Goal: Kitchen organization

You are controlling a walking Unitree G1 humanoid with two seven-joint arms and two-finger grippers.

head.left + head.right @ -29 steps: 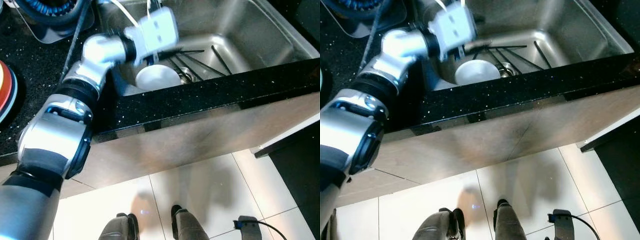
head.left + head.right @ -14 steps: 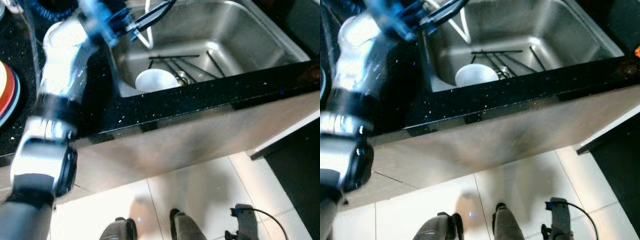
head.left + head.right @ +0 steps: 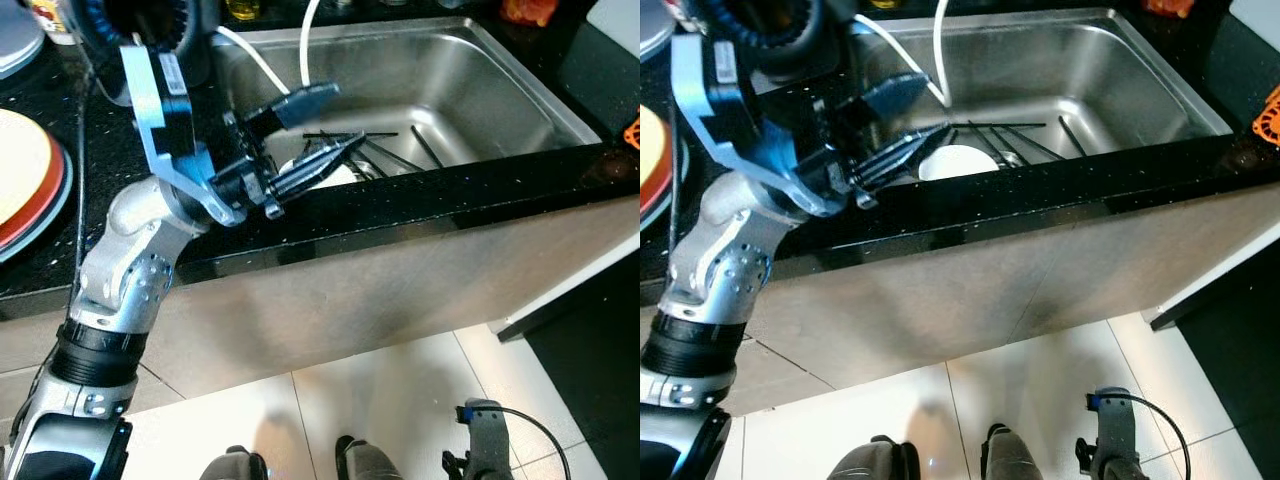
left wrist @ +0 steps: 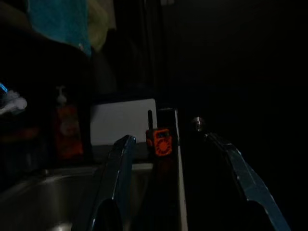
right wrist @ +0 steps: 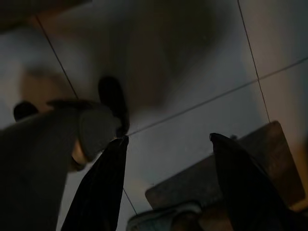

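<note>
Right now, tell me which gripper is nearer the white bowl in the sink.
Left. The left gripper hangs open well above the white bowl in the sink; the right gripper hangs open down by the floor.

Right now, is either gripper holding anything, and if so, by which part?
Nothing is held. The left gripper is open over the front edge of the sink with nothing between its fingers. The right gripper hangs open above the floor.
</note>
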